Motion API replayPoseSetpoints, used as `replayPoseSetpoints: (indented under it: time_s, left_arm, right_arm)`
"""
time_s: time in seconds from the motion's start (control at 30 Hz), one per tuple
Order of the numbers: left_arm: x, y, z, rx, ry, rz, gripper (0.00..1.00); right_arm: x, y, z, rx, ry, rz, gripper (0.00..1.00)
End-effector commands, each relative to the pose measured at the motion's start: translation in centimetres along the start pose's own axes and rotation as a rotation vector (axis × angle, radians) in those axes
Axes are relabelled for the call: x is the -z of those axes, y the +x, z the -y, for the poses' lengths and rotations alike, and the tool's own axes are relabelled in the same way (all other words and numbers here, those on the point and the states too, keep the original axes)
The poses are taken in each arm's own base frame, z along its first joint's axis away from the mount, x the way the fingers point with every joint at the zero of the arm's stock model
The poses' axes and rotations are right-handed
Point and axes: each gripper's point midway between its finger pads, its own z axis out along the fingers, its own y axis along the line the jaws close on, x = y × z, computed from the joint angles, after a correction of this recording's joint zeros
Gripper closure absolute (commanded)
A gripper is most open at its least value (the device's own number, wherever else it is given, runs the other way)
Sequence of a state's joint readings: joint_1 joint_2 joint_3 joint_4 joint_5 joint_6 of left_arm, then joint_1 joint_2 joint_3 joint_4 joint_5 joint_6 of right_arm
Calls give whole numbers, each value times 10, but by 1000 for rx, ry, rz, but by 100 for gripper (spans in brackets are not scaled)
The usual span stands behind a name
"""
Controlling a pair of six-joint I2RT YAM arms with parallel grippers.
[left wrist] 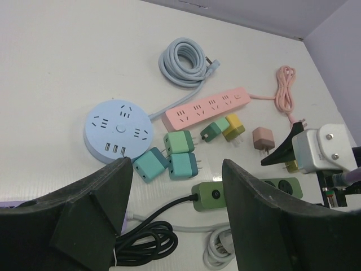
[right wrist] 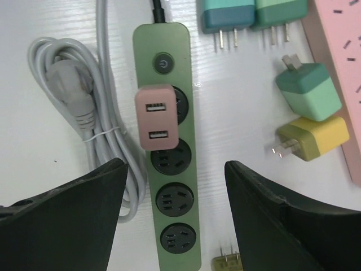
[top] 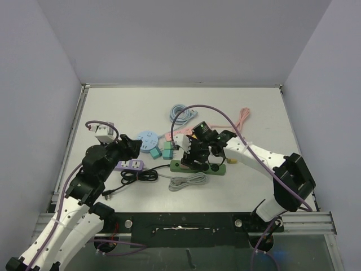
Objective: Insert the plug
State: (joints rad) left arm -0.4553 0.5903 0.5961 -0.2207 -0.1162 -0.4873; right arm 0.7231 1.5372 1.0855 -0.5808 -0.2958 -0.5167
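The pink plug (right wrist: 157, 117) sat on the green power strip (right wrist: 180, 39), over the socket next to the switch, its two USB ports facing up. From above I could not tell whether its pins were fully home. The strip lay toward the near edge of the surface (top: 113, 107), about midway between the left and right edges, with a grey coiled cable (right wrist: 73, 101) just beside it and a yellow adapter (right wrist: 316, 138) and teal ones on its other side.

The right tool (right wrist: 175, 169) hung directly over the strip with its fingers spread, one on each side of the strip, touching neither it nor the plug. My main worry was the pull-away. A finger catching the plug's edge could lever it askew or drag it half out, and if the pins were only partly in, a small knock would tip it. The strip looked light and nothing held it down, so any snag could slide it into the loose adapters.

The right arm reached in from the near right corner, its wrist bent so the tool pointed straight down. The left arm sat folded near the left edge, elbow raised. The left tool (left wrist: 176, 164) was also spread and empty above a black coiled cable (left wrist: 144, 243), facing across toward the strip
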Motion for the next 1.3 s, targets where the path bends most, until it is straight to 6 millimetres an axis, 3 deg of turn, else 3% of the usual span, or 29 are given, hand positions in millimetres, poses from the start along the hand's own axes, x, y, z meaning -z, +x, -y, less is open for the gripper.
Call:
replayPoseSetpoints:
  time_s: [0.0, 0.17, 0.4, 0.67, 0.83, 1.07, 1.27]
  left_arm:
    - [4, -25, 11, 12, 44, 90, 36]
    - [5, -24, 8, 13, 32, 88, 36]
    - [6, -24, 1, 13, 2, 105, 36]
    - [7, -23, -3, 3, -17, 107, 36]
    - [7, -22, -5, 1, -22, 106, 36]
    - [8, -21, -6, -1, -26, 105, 36]
    - [10, -24, -8, -2, -35, 119, 36]
  right_arm:
    - [-1, -19, 4, 48, 1, 14, 29]
    - [-15, -23, 9, 40, -16, -8, 31]
    - [-31, -22, 0, 44, -71, -23, 45]
    - [-36, -35, -7, 49, -113, 12, 46]
    - [-37, -34, -6, 44, -106, 7, 58]
    - [-52, -4, -3, 59, -36, -104, 98]
    - [-76, 51, -1, 96, 59, -233, 100]
